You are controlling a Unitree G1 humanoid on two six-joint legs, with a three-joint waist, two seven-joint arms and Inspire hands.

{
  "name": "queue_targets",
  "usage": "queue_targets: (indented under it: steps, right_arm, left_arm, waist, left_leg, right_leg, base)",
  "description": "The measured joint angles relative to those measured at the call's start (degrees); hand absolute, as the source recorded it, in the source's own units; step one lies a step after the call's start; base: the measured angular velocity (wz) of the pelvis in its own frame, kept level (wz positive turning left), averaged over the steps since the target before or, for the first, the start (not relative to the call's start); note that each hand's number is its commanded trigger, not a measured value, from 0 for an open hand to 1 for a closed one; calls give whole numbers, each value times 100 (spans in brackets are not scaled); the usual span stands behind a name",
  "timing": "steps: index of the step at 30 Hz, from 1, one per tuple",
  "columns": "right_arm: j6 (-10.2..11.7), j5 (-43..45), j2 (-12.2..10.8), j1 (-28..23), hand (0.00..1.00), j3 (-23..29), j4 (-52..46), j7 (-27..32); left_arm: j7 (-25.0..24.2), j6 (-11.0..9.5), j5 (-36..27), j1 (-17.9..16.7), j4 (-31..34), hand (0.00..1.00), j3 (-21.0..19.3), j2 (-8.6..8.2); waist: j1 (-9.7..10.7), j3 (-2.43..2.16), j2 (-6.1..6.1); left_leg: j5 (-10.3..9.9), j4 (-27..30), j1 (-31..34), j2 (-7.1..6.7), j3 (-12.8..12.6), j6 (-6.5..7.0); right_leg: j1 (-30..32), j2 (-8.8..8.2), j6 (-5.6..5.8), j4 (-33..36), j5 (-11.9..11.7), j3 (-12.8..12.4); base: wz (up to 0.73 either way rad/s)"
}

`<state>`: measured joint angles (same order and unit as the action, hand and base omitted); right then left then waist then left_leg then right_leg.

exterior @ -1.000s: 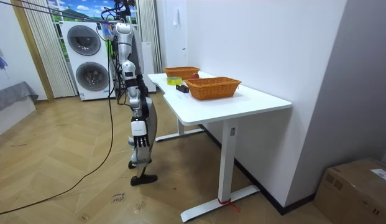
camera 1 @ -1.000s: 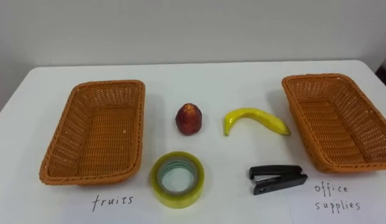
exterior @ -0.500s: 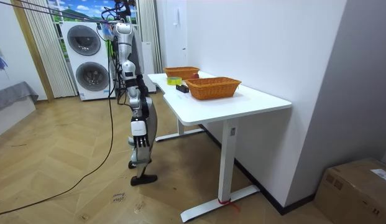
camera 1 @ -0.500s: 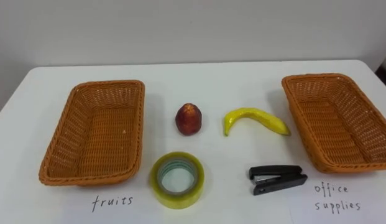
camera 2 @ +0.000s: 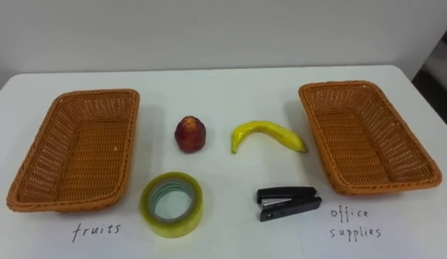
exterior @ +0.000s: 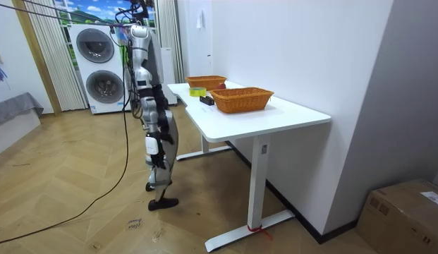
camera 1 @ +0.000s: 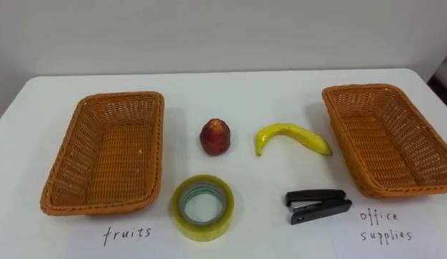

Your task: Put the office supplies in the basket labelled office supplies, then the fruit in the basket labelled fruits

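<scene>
On the white table [camera 1: 230,90] lie a red peach-like fruit [camera 1: 214,136] and a yellow banana [camera 1: 289,135] in the middle. A roll of yellowish clear tape [camera 1: 202,207] and a black stapler [camera 1: 317,205] lie nearer the front edge. An empty wicker basket [camera 1: 101,155] stands at the left above the handwritten word "fruits" [camera 1: 127,234]. A second empty wicker basket [camera 1: 381,140] stands at the right beside the words "office supplies" [camera 1: 385,224]. In the room view I stand at the table's long side, my right hand [exterior: 153,147] low by my thigh.
A white wall runs close behind the table's far edge. In the room view, washing machines [exterior: 99,67] stand behind me and wooden floor lies all around. A cardboard box [exterior: 409,212] sits at the room view's lower right.
The eye view has shifted a little, so everything sits slightly further left. In the room view my right arm has turned a little at my side. Nothing on the table has moved.
</scene>
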<state>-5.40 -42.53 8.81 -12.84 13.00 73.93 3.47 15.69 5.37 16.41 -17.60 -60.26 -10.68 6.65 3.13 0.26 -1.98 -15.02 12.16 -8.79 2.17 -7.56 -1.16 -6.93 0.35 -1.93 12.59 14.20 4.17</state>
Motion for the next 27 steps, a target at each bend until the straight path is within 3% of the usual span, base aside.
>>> queue_targets:
  steps: [5,7,13,17,23,27]
  right_arm:
    - [73,-892,54,-83,0,927,-687,499]
    - [276,-1190,76,-190,0,1220,-1114,855]
    - [551,-1342,108,-181,0,1767,-1863,1654]
    - [707,-1393,130,-180,0,1829,-2259,2197]
    - [863,-1420,172,-158,0,1822,-3375,3024]
    - [1115,-1336,267,-159,0,1808,-3919,3475]
  left_arm:
    - [170,-116,-93,-225,157,0,-258,75]
    - [285,-197,-97,-288,281,0,-289,100]
    - [299,-378,-94,-289,379,0,-302,135]
    - [306,-450,-90,-328,420,0,-384,128]
    - [302,-452,-61,-373,527,0,-373,166]
    - [297,-470,-101,-521,771,0,-367,168]
  waist:
    - [184,-10,-48]
    - [239,-17,-82]
    - [299,-40,-129]
    - [297,-68,-192]
    - [272,-44,-243]
    - [281,-45,-244]
  left_leg:
    - [0,-61,-60,14,-123,-1]
    - [0,-72,-58,16,-189,-1]
    - [0,-102,-41,16,-303,0]
    - [1,-134,-47,17,-339,0]
    - [3,-146,-31,14,-344,2]
    - [9,-133,12,13,-328,13]
  right_leg:
    - [11,63,0,0,0,-104]
    - [43,66,1,5,-1,-151]
    - [123,74,13,29,-9,-249]
    - [171,75,14,76,-8,-262]
    - [217,76,16,98,-7,-279]
    - [231,76,25,58,-18,-269]
  base:
    - [-12]
    - [-14]
    - [-10]
    - [-5]
    - [-1]
    - [2]
